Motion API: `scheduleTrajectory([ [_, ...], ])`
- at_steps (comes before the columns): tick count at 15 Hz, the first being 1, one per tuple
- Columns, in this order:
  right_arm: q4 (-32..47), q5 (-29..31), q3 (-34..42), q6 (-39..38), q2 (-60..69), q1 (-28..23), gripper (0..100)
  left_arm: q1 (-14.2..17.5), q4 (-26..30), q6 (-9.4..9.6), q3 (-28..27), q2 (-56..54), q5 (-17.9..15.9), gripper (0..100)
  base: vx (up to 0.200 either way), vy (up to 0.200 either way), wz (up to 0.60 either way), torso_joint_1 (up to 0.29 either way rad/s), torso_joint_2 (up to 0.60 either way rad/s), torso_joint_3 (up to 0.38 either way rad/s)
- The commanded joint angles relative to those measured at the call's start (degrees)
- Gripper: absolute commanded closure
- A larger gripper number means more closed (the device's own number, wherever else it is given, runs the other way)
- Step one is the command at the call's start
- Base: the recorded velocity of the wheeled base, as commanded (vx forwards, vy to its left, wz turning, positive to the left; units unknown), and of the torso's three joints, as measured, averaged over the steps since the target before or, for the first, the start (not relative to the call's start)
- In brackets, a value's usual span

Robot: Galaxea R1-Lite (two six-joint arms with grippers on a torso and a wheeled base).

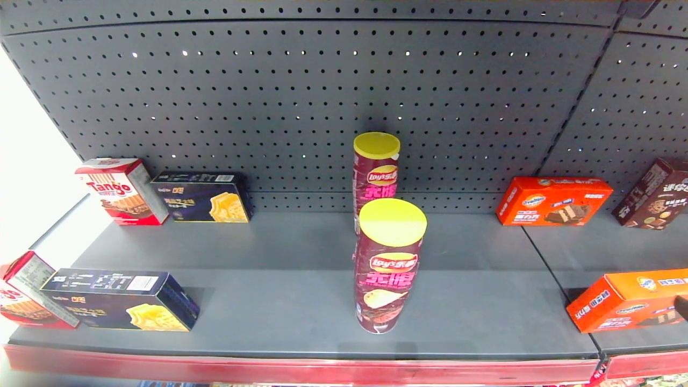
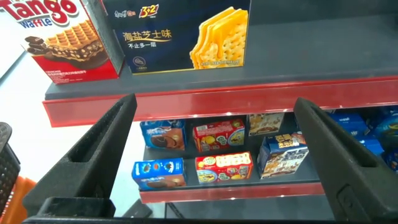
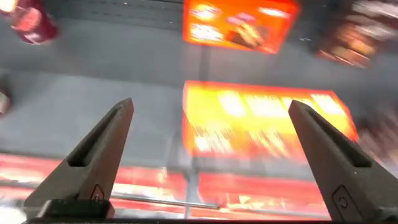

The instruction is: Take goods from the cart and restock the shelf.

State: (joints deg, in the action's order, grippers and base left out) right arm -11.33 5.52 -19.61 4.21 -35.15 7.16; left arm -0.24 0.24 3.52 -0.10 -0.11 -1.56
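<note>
Front can point(image 1: 389, 269), rear can point(image 1: 375, 174) — labels forward

In the head view the front can point(image 1: 391, 263) hides the lower half of the rear can point(image 1: 376, 164). At the left front of the shelf point(image 1: 279, 301) the wafer box point(image 1: 21, 293) is cut by the picture's edge and partly covered by the cracker box point(image 1: 121, 301). On the right, the edge cuts the brown box point(image 1: 658, 193) and the front orange box point(image 1: 626, 303). A dark shape point(image 1: 681, 307) overlaps that box's corner, with too little showing to name it. In the left wrist view the small boxes point(image 2: 217, 152) below the shelf can be told apart by colour. The right wrist view is blurred: the front orange box's print is unreadable, and a reddish thing point(image 3: 31, 22), probably a can, is cut by the edge.
</note>
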Motion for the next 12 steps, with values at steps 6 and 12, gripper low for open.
scheduleTrajectory([
  [6, 7.11, -4.99, 19.61, -0.95, 30.58, -4.52, 0, 0.07, -0.07, -0.01, 0.01, 0.11, -0.02, 0, 0.0, 0.0, 0.0, 0.0, 0.0, 0.0],
  [12, 11.41, -1.92, 19.53, -3.94, 33.39, -6.72, 0, 0.07, -0.07, -0.27, 0.1, 0.11, 0.07, 0, 0.0, 0.0, 0.0, 0.0, 0.0, 0.0],
])
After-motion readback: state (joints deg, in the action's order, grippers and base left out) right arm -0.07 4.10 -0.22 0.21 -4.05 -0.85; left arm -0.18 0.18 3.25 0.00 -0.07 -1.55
